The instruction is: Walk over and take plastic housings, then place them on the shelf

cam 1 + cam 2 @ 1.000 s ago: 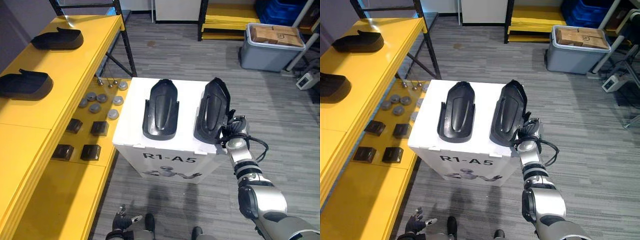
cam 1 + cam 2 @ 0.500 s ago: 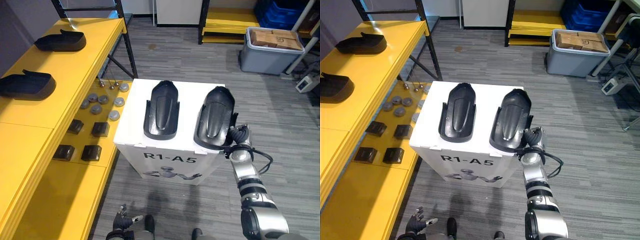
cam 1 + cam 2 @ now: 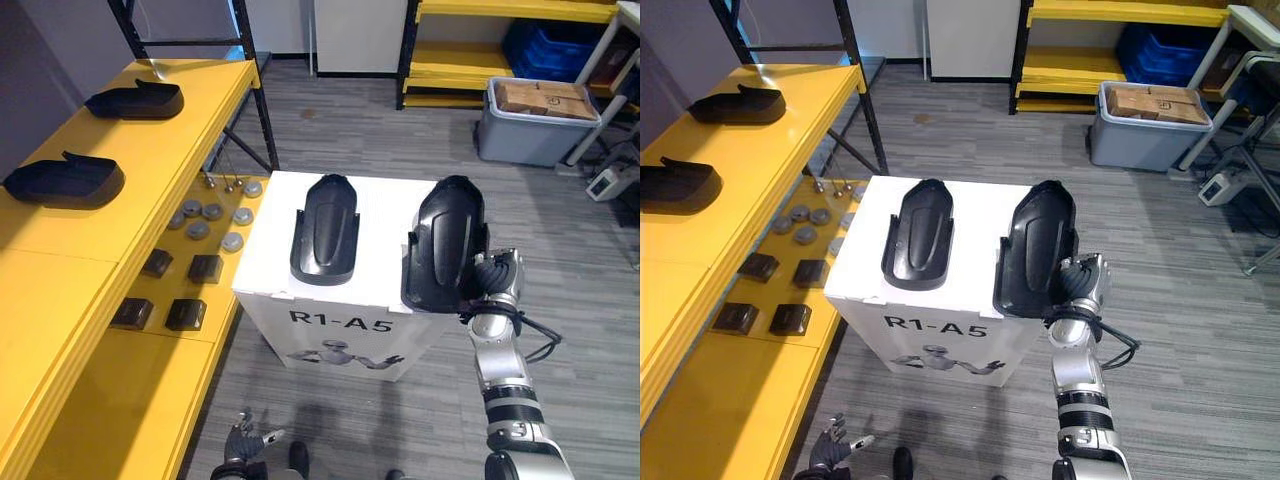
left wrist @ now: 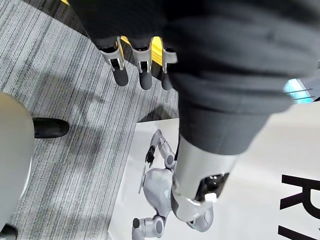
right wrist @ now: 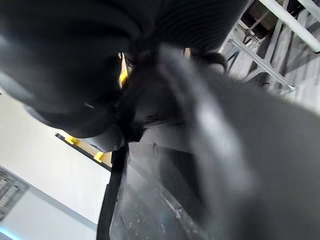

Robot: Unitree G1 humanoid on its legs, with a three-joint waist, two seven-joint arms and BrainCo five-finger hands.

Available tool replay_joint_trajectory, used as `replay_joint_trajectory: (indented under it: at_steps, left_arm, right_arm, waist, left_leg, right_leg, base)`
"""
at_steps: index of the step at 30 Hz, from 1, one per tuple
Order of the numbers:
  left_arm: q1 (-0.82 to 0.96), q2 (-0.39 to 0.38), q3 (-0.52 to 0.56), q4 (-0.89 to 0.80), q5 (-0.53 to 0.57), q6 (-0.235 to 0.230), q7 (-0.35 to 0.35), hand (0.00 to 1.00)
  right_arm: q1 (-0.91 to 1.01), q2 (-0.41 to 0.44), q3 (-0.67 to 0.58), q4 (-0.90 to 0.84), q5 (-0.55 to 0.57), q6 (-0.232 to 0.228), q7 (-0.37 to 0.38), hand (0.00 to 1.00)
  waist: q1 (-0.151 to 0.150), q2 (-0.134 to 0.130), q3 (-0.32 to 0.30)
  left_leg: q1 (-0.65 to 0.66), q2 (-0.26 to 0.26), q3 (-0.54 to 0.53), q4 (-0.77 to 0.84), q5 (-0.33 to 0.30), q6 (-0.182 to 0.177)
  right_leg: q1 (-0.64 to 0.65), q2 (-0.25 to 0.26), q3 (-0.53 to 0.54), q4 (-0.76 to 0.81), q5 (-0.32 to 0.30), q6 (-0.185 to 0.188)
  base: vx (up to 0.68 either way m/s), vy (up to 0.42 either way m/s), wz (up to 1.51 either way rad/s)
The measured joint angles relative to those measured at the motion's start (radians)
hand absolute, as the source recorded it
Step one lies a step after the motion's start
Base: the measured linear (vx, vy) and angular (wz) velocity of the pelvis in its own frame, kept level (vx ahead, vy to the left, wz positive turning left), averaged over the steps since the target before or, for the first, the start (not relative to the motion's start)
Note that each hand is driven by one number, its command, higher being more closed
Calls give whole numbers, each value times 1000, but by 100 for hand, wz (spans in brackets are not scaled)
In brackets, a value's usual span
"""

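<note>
Two black plastic housings are at the white box (image 3: 340,335). The left housing (image 3: 324,228) lies flat on its top. My right hand (image 3: 493,281) is shut on the near edge of the right housing (image 3: 445,240), which is raised and tilted up off the box. In the right wrist view that housing (image 5: 165,200) shows very close, under the dark cover. My left hand (image 3: 248,440) hangs low near the floor with its fingers (image 4: 131,70) straight and nothing in them. Two more housings (image 3: 65,180) (image 3: 135,100) rest on the yellow shelf (image 3: 160,160) at the left.
The lower yellow shelf level holds several round metal discs (image 3: 212,215) and small black blocks (image 3: 185,313). A grey bin (image 3: 535,130) with cardboard boxes stands at the back right by another yellow rack (image 3: 450,75). Grey floor surrounds the box.
My right hand has lifted the right housing's near end, so it now stands tilted up off the box. The camera has shifted; the left housing has stayed put.
</note>
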Motion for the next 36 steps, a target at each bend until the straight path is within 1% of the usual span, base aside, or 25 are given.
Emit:
replay_joint_trajectory:
  at_steps: [3,5,8,9,11,13,14,16,18,21,22,24,27,28,30,31,34,36]
  left_arm:
    - [14,0,7,-27,10,-1,1,0]
    - [23,-1,28,-60,11,-1,7,0]
    - [38,-1,54,-160,11,-4,20,0]
    - [48,-2,63,-215,10,-12,24,0]
    - [58,-6,76,-268,10,-22,33,0]
    - [70,-23,111,-360,10,-25,42,0]
    - [87,-34,135,-456,8,-33,49,0]
    - [96,-35,147,-553,7,-41,58,0]
    - [96,-36,161,-684,-9,-69,63,0]
    - [91,-37,161,-832,-12,-89,70,0]
    - [90,-38,160,-857,-12,-94,73,0]
    - [86,-37,141,-944,-12,-113,81,0]
    - [66,-34,90,-993,-18,-121,80,0]
    - [49,-33,55,-1005,-32,-125,79,0]
    - [13,-28,-8,-1005,-61,-130,71,0]
    - [-18,-20,-62,-1005,-81,-130,54,0]
    - [-79,-6,-142,-1004,-93,-130,34,0]
    - [-115,6,-170,-1000,-93,-130,29,0]
  right_arm:
    - [21,10,-1,-45,1,-11,-11,100]
    - [32,16,1,-70,4,-30,-26,100]
    - [48,15,0,-132,23,-39,-29,100]
    - [64,15,2,-177,27,-55,-30,100]
    - [67,15,4,-207,30,-72,-30,100]
    - [67,16,7,-254,34,-80,-30,100]
    - [69,16,15,-287,40,-92,-30,100]
    - [75,16,28,-319,44,-105,-30,100]
    - [84,17,57,-370,45,-120,-30,100]
    - [92,23,98,-408,45,-136,-28,100]
    - [95,25,107,-415,46,-138,-27,100]
    - [109,26,145,-439,46,-145,-24,100]
    - [110,26,182,-455,46,-148,-10,100]
    - [110,26,201,-461,46,-155,-3,100]
    - [110,27,235,-464,46,-160,12,100]
    - [110,28,266,-464,46,-160,23,100]
    - [107,32,324,-464,46,-161,38,100]
    - [101,34,360,-464,47,-161,47,100]
  waist:
    - [-1,0,-3]
    - [-2,0,-6]
    - [5,1,-13]
    - [9,0,-17]
    - [9,0,-20]
    - [9,-1,-21]
    - [8,-1,-23]
    - [8,-1,-27]
    - [9,-1,-32]
    - [8,-1,-37]
    - [8,-1,-39]
    - [7,-1,-46]
    - [7,-2,-49]
    - [7,-2,-52]
    - [7,-3,-56]
    - [6,-4,-62]
    - [1,-6,-75]
    - [-6,-7,-83]
  left_leg:
    - [0,0,-1,0,1,0]
    - [-1,0,-6,0,3,1]
    - [-5,0,-13,0,5,1]
    - [-7,1,-14,0,5,1]
    - [-8,1,-14,0,5,1]
    - [-8,0,-15,0,5,1]
    - [-8,0,-15,0,5,1]
    - [-8,0,-15,0,5,1]
    - [-7,0,-16,0,5,1]
    - [-1,-1,-16,1,5,1]
    - [0,-1,-16,1,5,1]
    - [4,-1,-16,0,5,1]
    - [10,-1,-16,0,5,1]
    - [10,0,-16,0,6,2]
    - [10,0,-16,0,8,3]
    - [10,0,-15,0,9,3]
    - [11,0,-13,0,10,3]
    - [11,1,-10,0,11,3]
  right_leg:
    - [0,0,-1,2,0,0]
    - [1,0,-7,2,0,0]
    - [2,1,-12,2,0,0]
    - [1,1,-12,1,0,0]
    - [1,1,-12,2,0,0]
    - [1,0,-13,3,0,0]
    - [0,0,-13,4,0,0]
    - [1,0,-13,4,0,0]
    - [2,0,-14,5,0,0]
    - [7,-1,-14,5,0,0]
    - [8,-1,-14,5,0,0]
    - [11,-1,-14,5,0,0]
    - [16,-1,-14,7,-1,1]
    - [15,-1,-14,11,-1,1]
    - [14,-2,-13,13,-1,1]
    - [12,-2,-12,15,-1,1]
    - [10,-1,-10,16,-1,1]
    - [8,-1,-7,17,-1,1]
  base:
    - [-7,3,1]
    - [-15,8,7]
    - [-14,8,6]
    - [0,0,0]
    - [0,0,0]
    - [0,0,0]
    - [0,0,0]
    - [0,0,0]
    - [0,0,0]
    - [0,0,0]
    - [0,0,0]
    - [0,0,0]
    - [0,0,0]
    - [0,0,0]
    - [0,0,0]
    - [0,0,0]
    - [0,0,0]
    - [0,0,-4]
